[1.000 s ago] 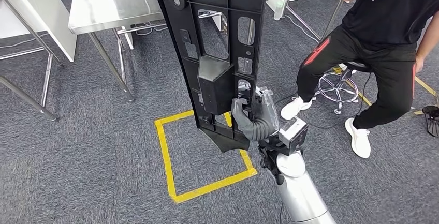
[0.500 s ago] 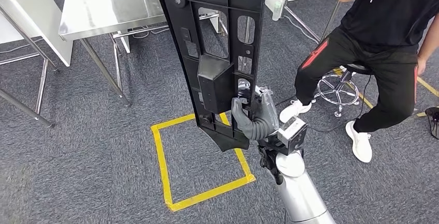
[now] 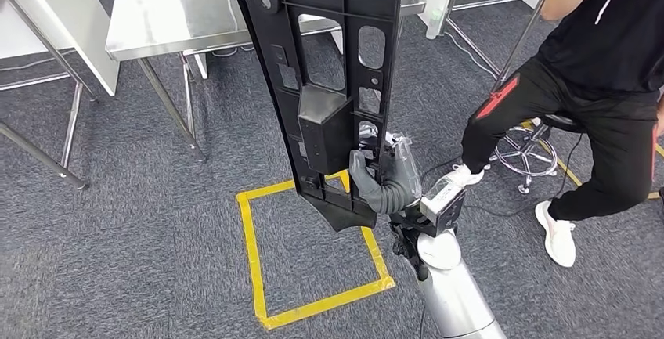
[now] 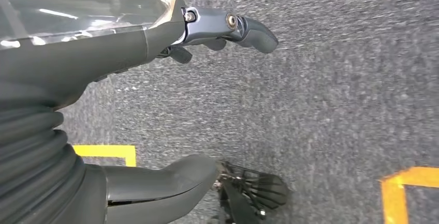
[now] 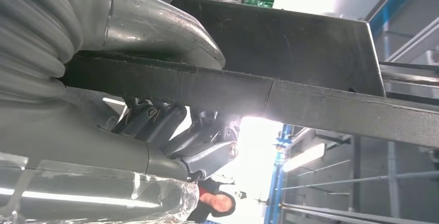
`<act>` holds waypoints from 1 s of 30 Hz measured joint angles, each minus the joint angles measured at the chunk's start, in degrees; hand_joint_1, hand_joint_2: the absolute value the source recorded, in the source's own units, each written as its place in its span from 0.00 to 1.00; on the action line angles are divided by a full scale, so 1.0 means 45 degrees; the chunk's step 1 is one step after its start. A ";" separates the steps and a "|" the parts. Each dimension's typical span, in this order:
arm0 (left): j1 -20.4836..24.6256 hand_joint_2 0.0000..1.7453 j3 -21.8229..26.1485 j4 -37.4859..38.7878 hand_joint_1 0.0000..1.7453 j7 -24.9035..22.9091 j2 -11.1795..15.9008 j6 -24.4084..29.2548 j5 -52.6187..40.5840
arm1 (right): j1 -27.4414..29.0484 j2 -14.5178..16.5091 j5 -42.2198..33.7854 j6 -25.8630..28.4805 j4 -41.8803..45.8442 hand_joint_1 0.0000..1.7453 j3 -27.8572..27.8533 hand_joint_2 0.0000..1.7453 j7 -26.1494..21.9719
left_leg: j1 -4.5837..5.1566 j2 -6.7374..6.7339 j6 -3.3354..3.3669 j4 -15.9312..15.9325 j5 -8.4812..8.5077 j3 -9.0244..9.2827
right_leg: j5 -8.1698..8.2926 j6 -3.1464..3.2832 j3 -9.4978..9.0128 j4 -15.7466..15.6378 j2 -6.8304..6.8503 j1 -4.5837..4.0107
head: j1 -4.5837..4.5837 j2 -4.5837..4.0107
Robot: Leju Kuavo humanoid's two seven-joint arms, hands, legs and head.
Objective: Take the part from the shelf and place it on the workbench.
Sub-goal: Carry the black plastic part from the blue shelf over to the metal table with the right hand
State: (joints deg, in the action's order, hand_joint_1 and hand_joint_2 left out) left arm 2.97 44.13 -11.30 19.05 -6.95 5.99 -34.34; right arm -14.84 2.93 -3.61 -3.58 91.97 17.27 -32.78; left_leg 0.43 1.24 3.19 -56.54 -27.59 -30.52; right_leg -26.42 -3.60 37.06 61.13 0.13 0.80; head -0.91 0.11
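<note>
One long black part (image 3: 329, 81) stood upright w/ right hand (image 3: 384, 178) gripping its lower end, thumb on front, fingers (image 5: 171, 125) wrapped behind. Left hand (image 4: 129, 110) hung over carpet, fingers apart, holding nothing. Steel workbench (image 3: 164, 10) sat beyond; yellow tape square (image 3: 258, 261) below; person (image 3: 595, 65) at right.

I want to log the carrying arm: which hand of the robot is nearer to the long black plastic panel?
Right. The right hand grips the long black plastic panel near its lower end. The left hand hangs over grey carpet, holding nothing, apart from the panel.
</note>
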 joint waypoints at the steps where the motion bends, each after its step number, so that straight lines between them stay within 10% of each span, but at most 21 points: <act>1: 0.0008 1.00 0.0000 0.0000 0.00 -0.0001 0.0000 0.0004 -0.0001 | -0.0006 -0.0001 0.0001 0.0000 -0.0004 1.00 0.0004 1.00 0.0004 | 0.0024 0.0005 -0.0068 -0.0011 -0.0119 0.0071 | 0.0266 0.0117 -0.0201 -0.0513 0.0015 -0.0007 | 0.0004 0.0000; 6: 0.0014 1.00 0.0004 -0.0002 0.00 0.0013 0.0034 -0.0007 -0.0066 | -0.0034 0.0024 0.0006 0.0016 0.0011 1.00 -0.0007 1.00 0.0021 | -0.0028 -0.0071 -0.0426 -0.0638 -0.0462 0.0007 | 0.0303 0.0816 -0.0670 -0.0808 -0.0023 0.0063 | 0.0033 0.0000; 10: 0.0017 1.00 0.0000 -0.0001 0.00 0.0067 0.0024 -0.0073 -0.0125 | -0.0063 0.0049 0.0010 0.0044 0.0015 1.00 -0.0018 1.00 0.0023 | -0.0203 -0.0177 -0.0718 -0.3329 -0.1455 -0.1764 | 0.0036 0.0997 -0.0978 -0.0815 -0.0031 0.0064 | 0.0067 0.0000; 12: -0.0004 1.00 0.0001 0.0000 0.00 0.0075 0.0028 -0.0079 -0.0148 | -0.0043 0.0047 0.0010 0.0044 0.0015 1.00 -0.0021 1.00 0.0023 | -0.0253 -0.0205 -0.0750 -0.3475 -0.1319 -0.2262 | -0.0149 0.0961 -0.1182 -0.0814 -0.0047 0.0062 | 0.0071 0.0000; 17: 0.0001 1.00 0.0000 0.0000 0.00 0.0093 0.0058 -0.0094 -0.0222 | -0.0071 0.0064 0.0027 0.0068 0.0010 1.00 -0.0029 1.00 0.0022 | -0.0123 -0.0265 -0.0405 -0.0425 0.0701 -0.1367 | -0.0632 0.0701 -0.1750 -0.0875 -0.0047 0.0002 | 0.0069 0.0000; 21: 0.0005 1.00 0.0001 0.0000 0.00 0.0097 0.0040 -0.0118 -0.0226 | -0.0106 0.0061 0.0050 0.0079 0.0016 1.00 -0.0025 1.00 0.0025 | -0.0078 -0.0227 -0.0161 -0.0156 0.0699 -0.0959 | -0.0631 0.0446 -0.1641 -0.0269 -0.0049 -0.0079 | 0.0063 0.0000; 26: 0.0029 1.00 0.0005 0.0000 0.00 0.0103 0.0030 -0.0118 -0.0214 | -0.0158 0.0047 0.0045 0.0083 -0.0013 1.00 -0.0024 1.00 0.0019 | -0.0102 -0.0154 0.0070 -0.0056 0.0395 -0.0556 | -0.1517 0.0422 0.0731 0.2854 -0.0050 -0.0012 | 0.0020 0.0000; 28: 0.0009 1.00 0.0005 0.0000 0.00 0.0095 0.0011 -0.0118 -0.0214 | -0.0161 0.0046 0.0045 0.0083 -0.0028 1.00 -0.0022 1.00 0.0023 | -0.0120 -0.0097 0.0008 -0.0059 0.0207 -0.0332 | -0.1245 0.0219 0.0826 0.2237 -0.0045 0.0047 | 0.0016 0.0000; 30: 0.0003 1.00 0.0005 0.0000 0.00 0.0085 0.0001 -0.0118 -0.0214 | -0.0174 0.0047 0.0044 0.0083 -0.0038 1.00 -0.0021 1.00 0.0023 | -0.0128 -0.0044 -0.0115 -0.0077 -0.0016 -0.0069 | -0.0221 -0.0069 0.0312 0.0543 -0.0018 0.0133 | 0.0005 0.0000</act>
State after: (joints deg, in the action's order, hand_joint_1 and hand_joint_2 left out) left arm 2.98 44.15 -11.30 19.44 -6.94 5.46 -35.30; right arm -15.62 3.15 -3.42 -3.21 91.80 17.18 -32.68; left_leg -0.15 1.05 2.68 -56.89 -27.66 -30.82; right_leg -27.42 -3.91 38.47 63.57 0.05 1.40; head -0.89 0.11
